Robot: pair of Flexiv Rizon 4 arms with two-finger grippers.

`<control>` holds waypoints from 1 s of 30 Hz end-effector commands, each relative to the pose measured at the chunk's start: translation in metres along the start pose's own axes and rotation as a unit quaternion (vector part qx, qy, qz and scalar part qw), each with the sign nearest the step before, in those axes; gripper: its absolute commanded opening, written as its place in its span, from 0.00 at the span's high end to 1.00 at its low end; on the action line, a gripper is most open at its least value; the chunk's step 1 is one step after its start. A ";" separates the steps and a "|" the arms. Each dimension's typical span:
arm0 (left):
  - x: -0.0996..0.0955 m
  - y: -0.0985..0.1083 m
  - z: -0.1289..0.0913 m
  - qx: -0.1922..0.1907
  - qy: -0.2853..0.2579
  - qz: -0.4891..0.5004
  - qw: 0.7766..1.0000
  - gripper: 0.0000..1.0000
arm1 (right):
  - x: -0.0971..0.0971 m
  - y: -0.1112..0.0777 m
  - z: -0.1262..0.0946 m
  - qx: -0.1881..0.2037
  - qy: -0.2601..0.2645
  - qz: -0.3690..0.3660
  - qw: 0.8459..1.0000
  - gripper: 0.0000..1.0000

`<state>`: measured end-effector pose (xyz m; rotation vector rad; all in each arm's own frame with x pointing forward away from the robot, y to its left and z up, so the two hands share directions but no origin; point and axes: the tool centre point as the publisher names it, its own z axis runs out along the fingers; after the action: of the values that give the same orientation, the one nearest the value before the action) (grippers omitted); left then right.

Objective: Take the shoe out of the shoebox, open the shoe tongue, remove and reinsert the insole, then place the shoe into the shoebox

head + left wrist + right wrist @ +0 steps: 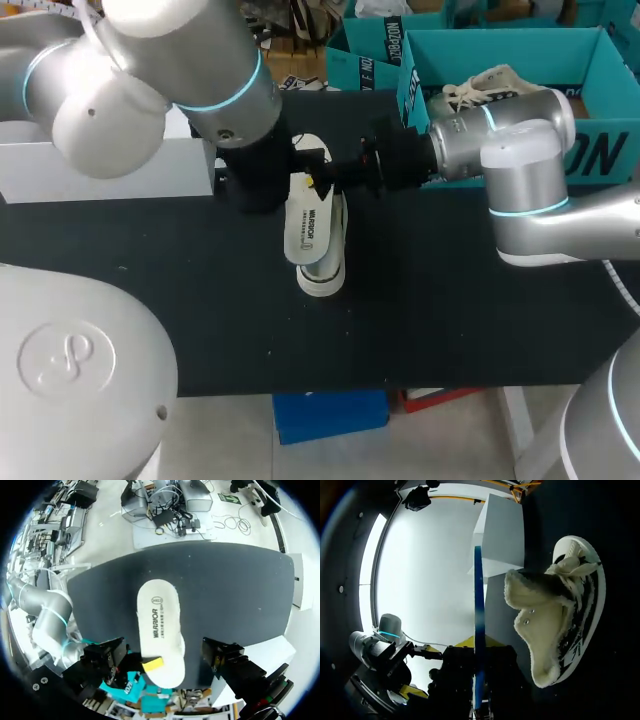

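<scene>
White insole point(312, 225) hangs tilted over the half-hidden shoe point(324, 275) mid-table. The right gripper point(316, 182), reaching in from 3 o'clock, pinches one end. The left gripper point(258, 180) at 9 o'clock is wide open and holds nothing. The teal shoebox point(590, 50) sits at 1 o'clock.

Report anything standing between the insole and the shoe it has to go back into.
Nothing visible does. The right claw holds the insole by one end over the shoe, whose fleecy mouth gapes open in the right wrist view. The left arm stands beside them, not between.
</scene>
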<state>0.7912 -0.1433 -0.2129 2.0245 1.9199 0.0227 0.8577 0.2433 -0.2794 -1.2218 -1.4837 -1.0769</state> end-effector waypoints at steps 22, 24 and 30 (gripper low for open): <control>-0.021 0.013 -0.014 0.057 0.038 -0.026 0.997 0.00 | 0.000 0.000 0.001 -0.001 -0.001 0.000 1.000 1.00; -0.022 0.013 -0.014 0.058 0.037 -0.025 0.997 0.00 | 0.000 0.000 0.001 -0.001 -0.001 0.000 1.000 1.00; -0.022 0.026 -0.007 0.054 0.046 -0.021 0.997 0.00 | 0.000 0.000 0.001 -0.001 -0.001 0.000 1.000 1.00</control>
<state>0.8044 -0.1592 -0.1921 2.0786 2.0509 -0.0098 0.8577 0.2432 -0.2794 -1.2219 -1.4837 -1.0770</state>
